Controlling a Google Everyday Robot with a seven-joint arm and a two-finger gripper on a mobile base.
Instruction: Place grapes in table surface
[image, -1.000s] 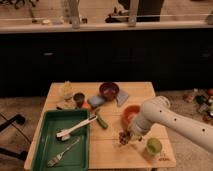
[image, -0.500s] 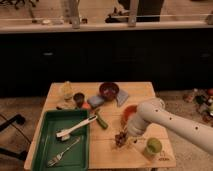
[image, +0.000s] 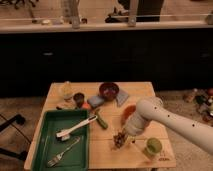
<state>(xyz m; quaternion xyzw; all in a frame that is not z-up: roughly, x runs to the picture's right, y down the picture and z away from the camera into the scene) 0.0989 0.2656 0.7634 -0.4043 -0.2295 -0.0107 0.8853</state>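
While claw (image: 121, 137) hovers at grapes (image: 118, 142) | nr table surface (image: 102, 151) front edge | cup (image: 153, 146) rt

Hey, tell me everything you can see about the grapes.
The grapes are a small, lumpy bunch of dark purple-red berries at the tip of the gripper, which reaches down from the white arm. They are low over the front of the tan table surface, left of the green cup. Whether they touch the wood cannot be told.
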